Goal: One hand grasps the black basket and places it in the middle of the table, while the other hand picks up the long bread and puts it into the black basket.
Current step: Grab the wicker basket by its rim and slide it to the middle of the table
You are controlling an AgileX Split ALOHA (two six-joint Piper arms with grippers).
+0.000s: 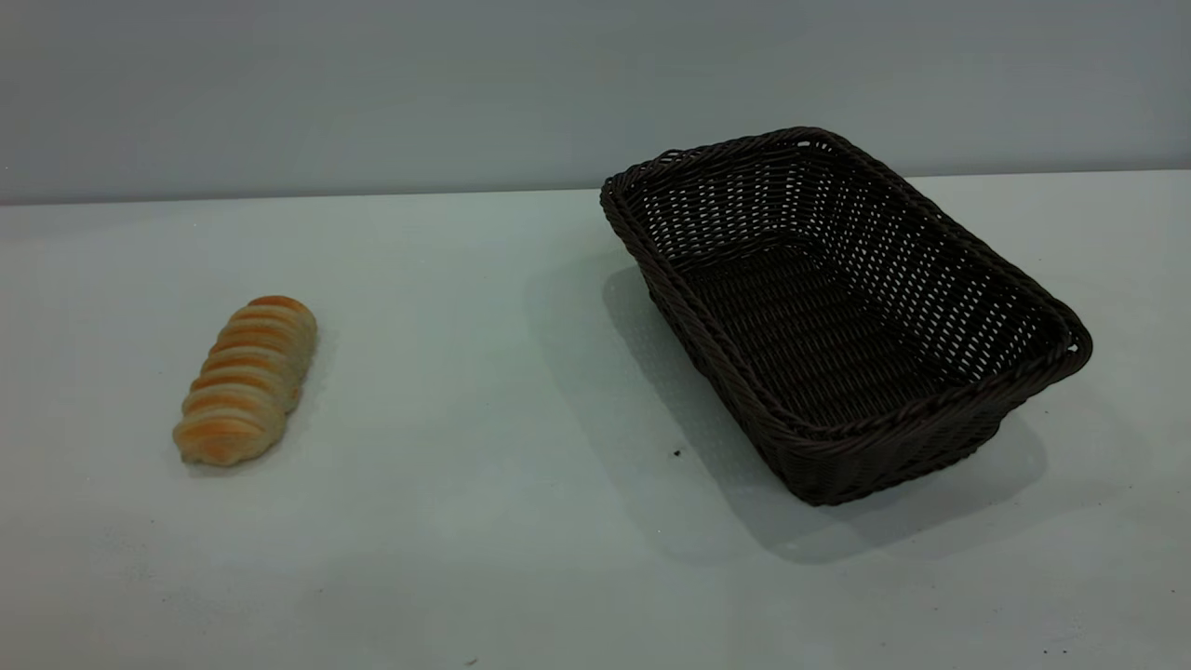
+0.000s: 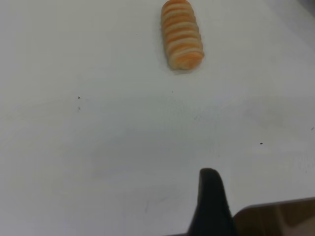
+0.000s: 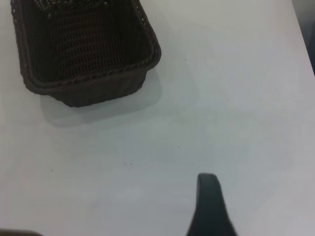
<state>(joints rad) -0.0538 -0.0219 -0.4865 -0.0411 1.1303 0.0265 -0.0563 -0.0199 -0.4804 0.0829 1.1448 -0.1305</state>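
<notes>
The black basket (image 1: 842,316), a large dark woven wicker basket, stands empty on the right half of the table (image 1: 484,372), set at an angle. It also shows in the right wrist view (image 3: 83,49). The long bread (image 1: 247,380), a golden-orange and cream ridged loaf, lies on the left side of the table, and also shows in the left wrist view (image 2: 181,33). Neither gripper shows in the exterior view. A black part of my left gripper (image 2: 210,201) shows well short of the bread. A black part of my right gripper (image 3: 209,204) shows well short of the basket.
A grey wall runs behind the table's far edge (image 1: 298,197). A brown surface (image 2: 278,219) shows beside the left gripper. The table's edge (image 3: 302,34) shows in the right wrist view. A few small dark specks (image 1: 676,453) dot the tabletop.
</notes>
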